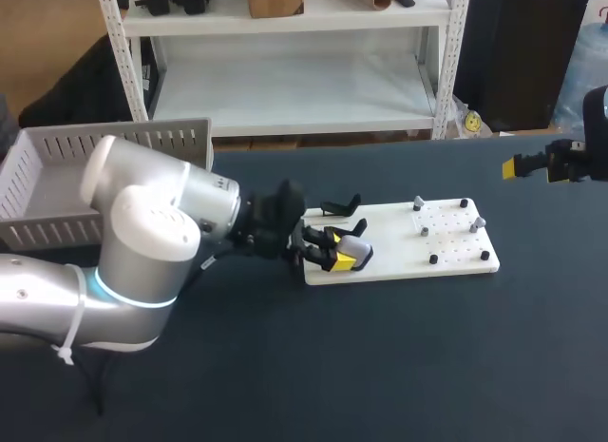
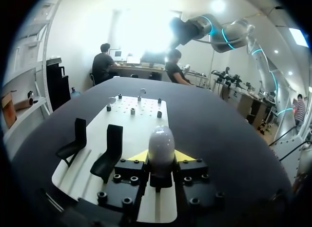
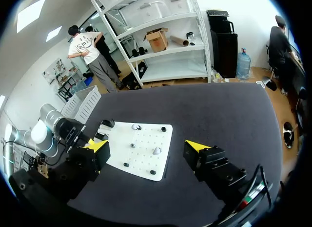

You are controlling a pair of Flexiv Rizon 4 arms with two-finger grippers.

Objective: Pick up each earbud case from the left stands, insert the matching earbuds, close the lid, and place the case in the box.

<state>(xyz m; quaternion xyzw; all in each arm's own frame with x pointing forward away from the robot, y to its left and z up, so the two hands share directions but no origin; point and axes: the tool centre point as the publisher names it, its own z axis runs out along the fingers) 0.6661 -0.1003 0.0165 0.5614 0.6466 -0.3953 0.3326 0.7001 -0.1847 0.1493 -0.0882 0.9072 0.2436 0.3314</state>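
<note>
Earbud case [image 2: 161,141] in left end effector [image 2: 161,156], over white board [image 2: 144,117].

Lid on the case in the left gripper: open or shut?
Shut: the earbud case held by the left gripper shows as one smooth rounded shell, no raised lid.

Surface [image 1: 399,366]: dark, matt, cloth-like. Board [image 1: 456,259]: white plastic, smooth, matt. Earbud case [image 2: 161,143]: pale plastic, glossy, smooth. Stands [image 2: 111,151]: black plastic, slight sheen. Left arm [image 1: 152,242] shell: silver, satin gloss. Box [image 1: 57,162]: grey perforated plastic, matt. Left end effector [image 2: 161,156]: matt black body.
</note>
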